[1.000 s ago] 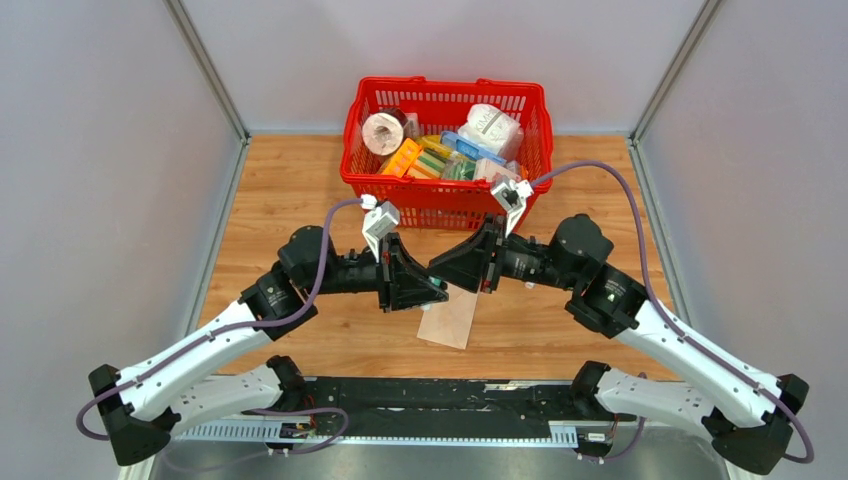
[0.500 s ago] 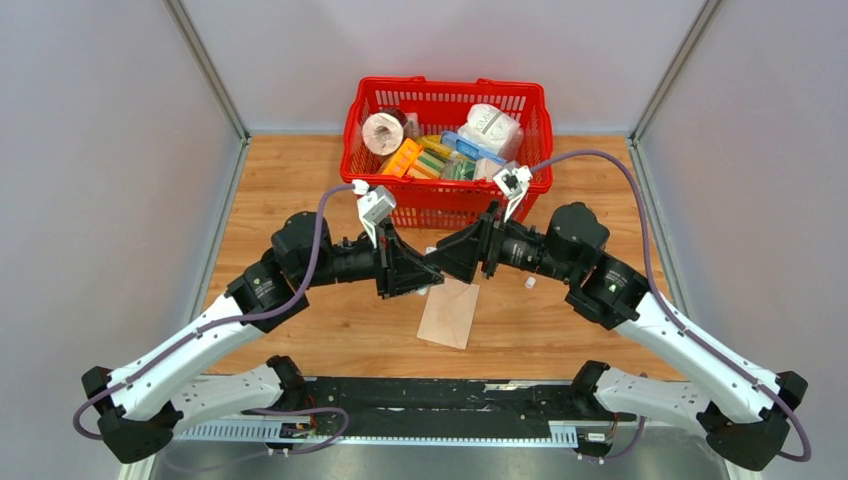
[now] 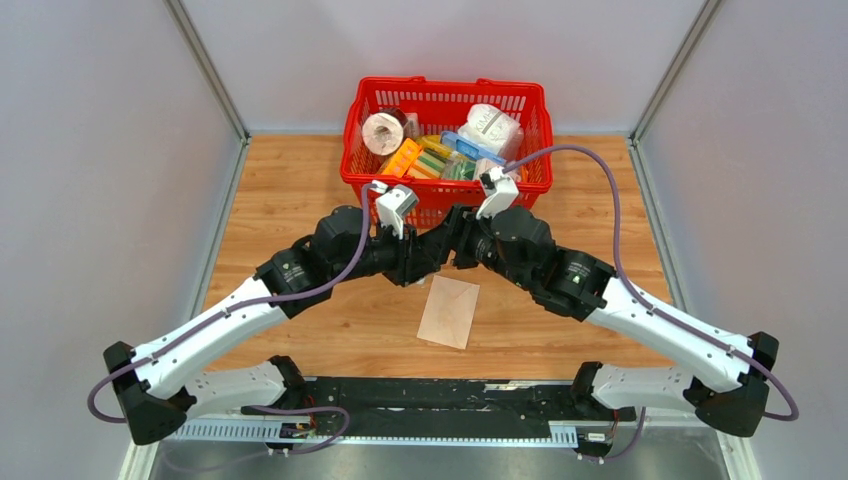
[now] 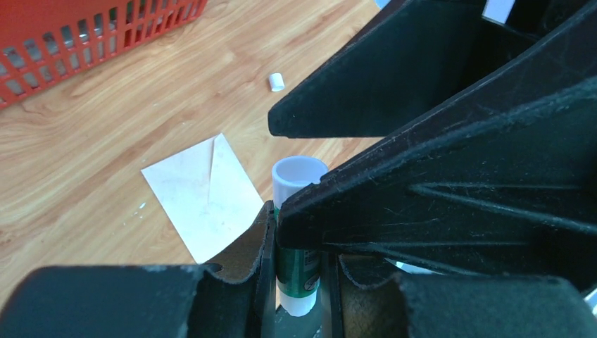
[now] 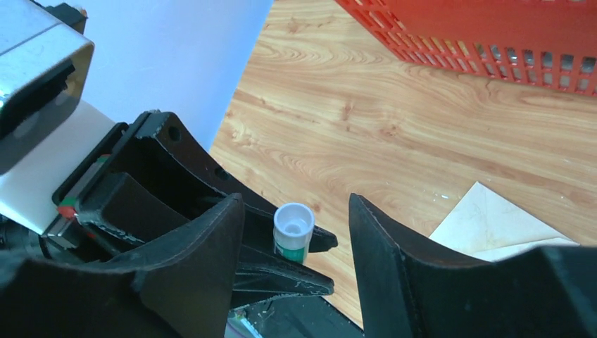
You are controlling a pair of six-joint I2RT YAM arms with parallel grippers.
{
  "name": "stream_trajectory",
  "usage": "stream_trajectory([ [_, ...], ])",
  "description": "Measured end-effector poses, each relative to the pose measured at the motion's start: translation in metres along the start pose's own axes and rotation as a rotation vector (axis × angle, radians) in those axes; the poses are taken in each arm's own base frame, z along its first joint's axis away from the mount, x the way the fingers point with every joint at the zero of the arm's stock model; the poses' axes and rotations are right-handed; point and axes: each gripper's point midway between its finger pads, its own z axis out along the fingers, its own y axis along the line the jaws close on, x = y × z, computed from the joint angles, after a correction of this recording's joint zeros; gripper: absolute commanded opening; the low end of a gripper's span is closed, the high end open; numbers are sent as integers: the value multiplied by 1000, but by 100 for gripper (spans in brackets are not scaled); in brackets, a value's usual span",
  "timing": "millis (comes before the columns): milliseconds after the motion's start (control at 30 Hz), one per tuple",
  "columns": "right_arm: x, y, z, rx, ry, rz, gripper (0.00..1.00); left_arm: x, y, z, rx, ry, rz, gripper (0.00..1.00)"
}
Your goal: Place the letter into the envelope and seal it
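Light tan paper envelope (image 3: 449,312) lies flat on wooden table (image 3: 290,190), just below both arms. Whitish letter not seen separately; can't tell if it's inside. Above it, left gripper (image 4: 297,264) clamps an uncapped green-labelled white glue stick (image 4: 299,176). The right gripper (image 5: 296,208) is open, jaws astride tube top w/o contact.

Risks:
- tube slips if twisted
- glue smears onto fingers
- loose envelope slides when rubbed
- small white cap (image 4: 277,82) rolls off

Label text hidden; nothing legible.
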Motion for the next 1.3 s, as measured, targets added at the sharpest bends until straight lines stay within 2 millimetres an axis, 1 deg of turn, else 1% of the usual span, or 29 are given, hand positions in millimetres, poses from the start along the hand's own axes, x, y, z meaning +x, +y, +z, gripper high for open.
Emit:
stream_trajectory([
  [100,-3,4,4,18,-16,0,47,-2,3,0,-20,-12,0,0],
  [200,-3,8,8,30,-24,3,42,-4,6,-1,-33,-21,0,0],
  [267,-3,9,10,37,-26,3,41,-5,6,-2,-37,-28,0,0],
  [400,0,7,13,48,-20,-5,43,-9,5,-8,-39,-50,3,0],
  [433,0,8,13,46,-18,-8,39,-10,5,-10,-40,-57,3,0],
  [533,-1,14,13,28,-14,-18,21,-12,4,-14,-37,-71,2,0],
  [600,-1,19,11,10,-15,-30,13,-12,2,-15,-29,-71,1,0],
  [633,-1,20,10,4,-15,-37,11,-11,0,-16,-18,-70,1,0],
  [733,-3,24,3,-33,-10,-64,10,-11,-11,-19,51,-79,8,0],
  [800,-4,29,-5,-94,7,-86,9,-11,-22,-23,117,-91,16,0],
  [900,-3,47,-26,-267,41,-118,9,-12,-46,-37,263,-116,34,0],
  [1067,-1,92,-74,-647,52,-172,8,-16,-100,-74,563,-132,55,0],
  [1133,0,110,-91,-785,49,-198,10,-17,-117,-87,662,-131,64,0],
  [1167,1,115,-96,-825,49,-207,14,-16,-123,-93,706,-126,65,0],
  [1200,2,119,-100,-866,49,-214,20,-16,-128,-97,739,-121,65,0],
  [1233,3,122,-102,-893,53,-219,28,-14,-131,-100,763,-113,64,0],
  [1267,3,124,-102,-902,56,-220,39,-13,-132,-101,772,-107,62,0],
  [1300,3,123,-101,-900,58,-220,46,-13,-131,-101,764,-107,62,0],
])
